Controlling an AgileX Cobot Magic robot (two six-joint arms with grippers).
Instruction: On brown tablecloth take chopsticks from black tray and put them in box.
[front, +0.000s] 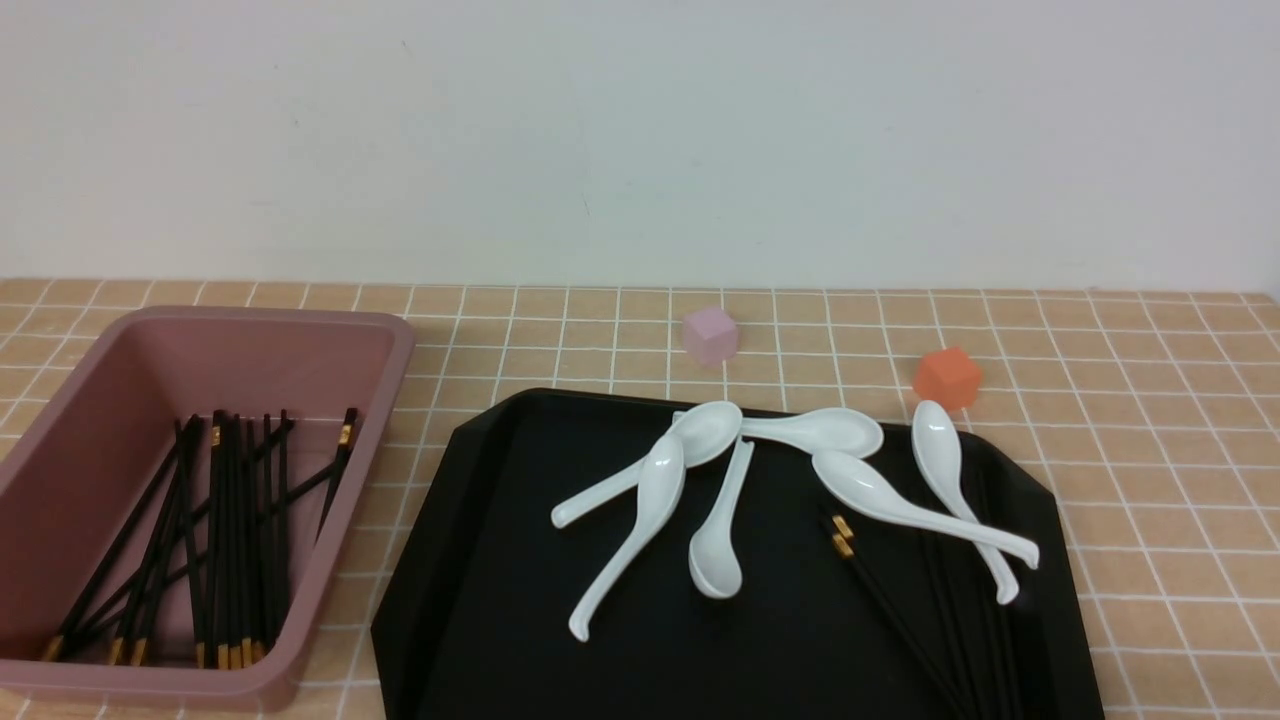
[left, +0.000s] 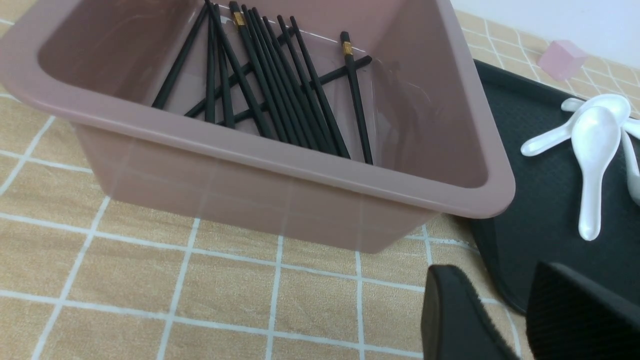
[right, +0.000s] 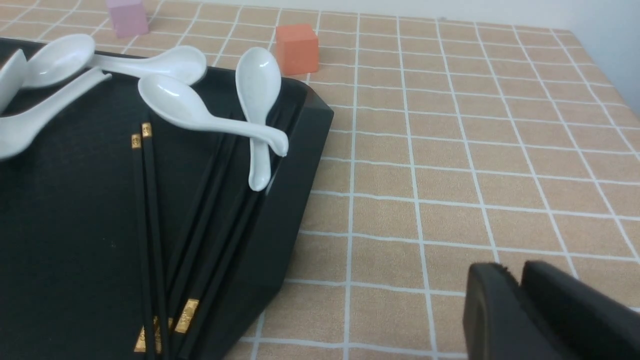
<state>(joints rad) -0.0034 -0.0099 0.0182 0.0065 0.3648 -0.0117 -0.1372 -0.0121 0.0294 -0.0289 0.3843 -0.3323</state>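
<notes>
The black tray (front: 520, 560) lies on the brown tablecloth (front: 1150, 450). A few black chopsticks (front: 900, 610) with gold bands lie along its right side, partly under white spoons; they also show in the right wrist view (right: 150, 225). The pink box (front: 250, 316) stands left of the tray and holds several chopsticks (front: 225, 530), also seen in the left wrist view (left: 280, 85). My left gripper (left: 500, 285) is open and empty, over the cloth by the box's near corner and the tray's edge (left: 540, 200). My right gripper (right: 515, 275) is shut and empty, over cloth right of the tray (right: 60, 210). Neither gripper shows in the front view.
Several white ceramic spoons (front: 650, 500) lie across the tray's middle and right; two of them rest over the chopsticks. A small pink cube (front: 711, 334) and an orange cube (front: 947, 377) sit on the cloth behind the tray. A white wall rises behind the table.
</notes>
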